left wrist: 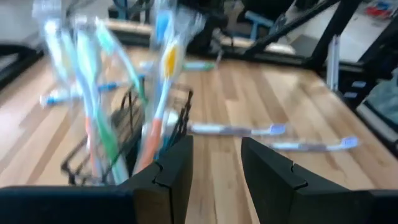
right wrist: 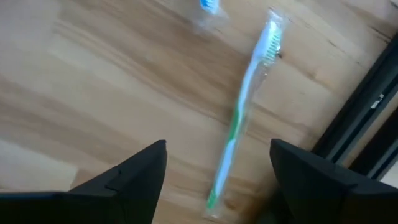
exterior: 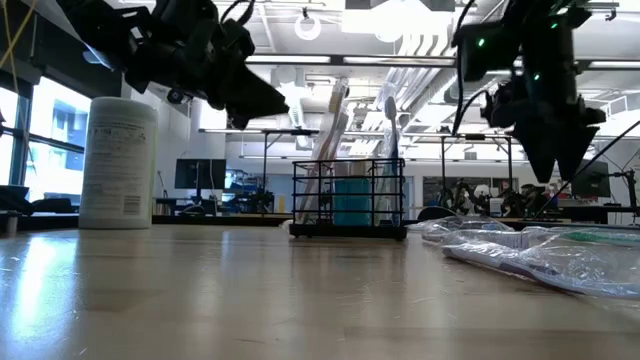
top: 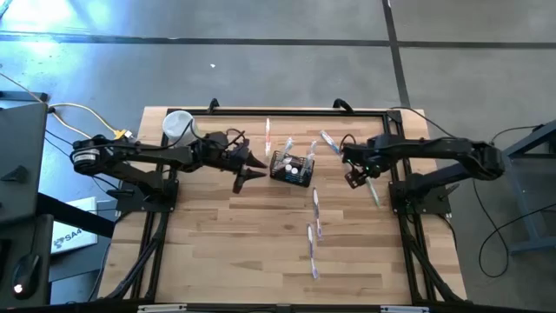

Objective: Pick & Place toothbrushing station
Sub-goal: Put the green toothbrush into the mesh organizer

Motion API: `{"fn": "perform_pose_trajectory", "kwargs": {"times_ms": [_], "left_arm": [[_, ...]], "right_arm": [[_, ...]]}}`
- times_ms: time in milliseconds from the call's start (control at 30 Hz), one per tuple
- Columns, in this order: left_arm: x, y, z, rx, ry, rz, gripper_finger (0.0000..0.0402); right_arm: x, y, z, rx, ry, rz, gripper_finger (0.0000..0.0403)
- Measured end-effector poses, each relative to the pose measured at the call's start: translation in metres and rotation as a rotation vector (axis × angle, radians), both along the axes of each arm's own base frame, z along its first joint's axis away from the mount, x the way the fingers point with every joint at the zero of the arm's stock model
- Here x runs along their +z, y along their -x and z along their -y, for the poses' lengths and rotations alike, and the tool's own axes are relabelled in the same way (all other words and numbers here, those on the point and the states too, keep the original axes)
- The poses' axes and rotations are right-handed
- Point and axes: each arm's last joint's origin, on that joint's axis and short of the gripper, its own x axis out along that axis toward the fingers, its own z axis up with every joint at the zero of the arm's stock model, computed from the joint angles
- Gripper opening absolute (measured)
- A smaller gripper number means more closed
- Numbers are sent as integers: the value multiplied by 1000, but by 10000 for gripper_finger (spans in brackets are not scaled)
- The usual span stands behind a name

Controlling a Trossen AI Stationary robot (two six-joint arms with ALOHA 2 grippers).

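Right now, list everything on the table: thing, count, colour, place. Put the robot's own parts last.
wire-mesh caddy: one, black, far-centre of the table, toothbrushes standing in it.
white container: one, white cylinder, far-left corner.
green toothbrush: one, green and white, wrapped, lying flat under the right end effector.
loose wrapped toothbrushes: several, pale, scattered right of centre and behind the caddy.
table: one, light wood.
left end effector: one, dark, just left of the caddy, fingers apart, holding nothing.
right end effector: one, dark, right of the caddy, open, empty.
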Motion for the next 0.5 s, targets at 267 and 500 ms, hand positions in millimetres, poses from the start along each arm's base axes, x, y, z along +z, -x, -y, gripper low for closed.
{"fn": "perform_pose_trajectory", "kwargs": {"times_ms": [267,500], "left_arm": [[-6,10,3,-2,4,-134,136],[-5,18,5,1,20,-181,136]], "right_arm": [[-26,-1,33,-68,-20,-154,272],[-58,10,51,-99,-65,-165,270]]}}
